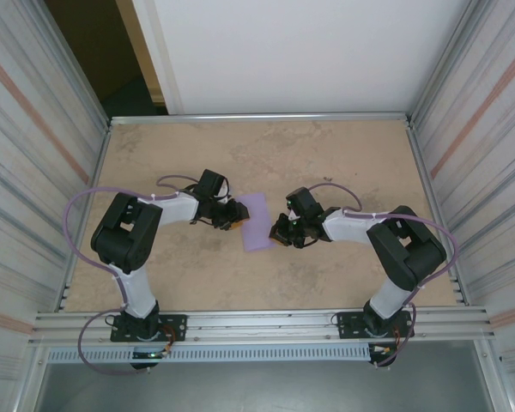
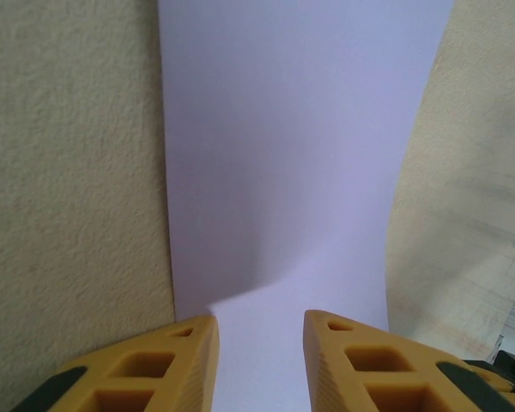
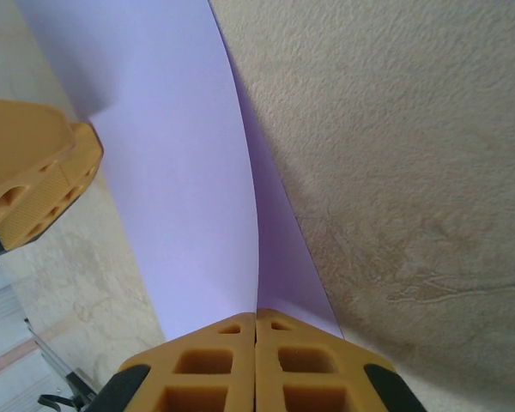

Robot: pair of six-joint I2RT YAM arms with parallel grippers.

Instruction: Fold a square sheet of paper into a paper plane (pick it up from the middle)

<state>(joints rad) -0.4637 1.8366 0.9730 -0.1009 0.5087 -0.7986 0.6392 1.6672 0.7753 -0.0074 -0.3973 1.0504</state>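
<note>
The square sheet of paper [image 1: 256, 221], plain lavender, lies mid-table between my two grippers. My right gripper [image 1: 279, 233] is shut on its right edge. In the right wrist view the yellow fingertips [image 3: 256, 313] meet on the paper [image 3: 172, 172], which bends up there into a ridge with a darker flap on its right. My left gripper [image 1: 238, 216] sits at the sheet's left edge. Its yellow fingers [image 2: 259, 322] stand apart over the paper [image 2: 283, 154], with nothing pinched between them. One left finger [image 3: 34, 180] appears at the far side of the sheet in the right wrist view.
The tan table [image 1: 326, 154] is bounded by aluminium rails [image 1: 257, 118] and corrugated side walls. A white panel [image 1: 292, 51] stands behind the back edge. Both arm bases sit on the near rail [image 1: 257, 322].
</note>
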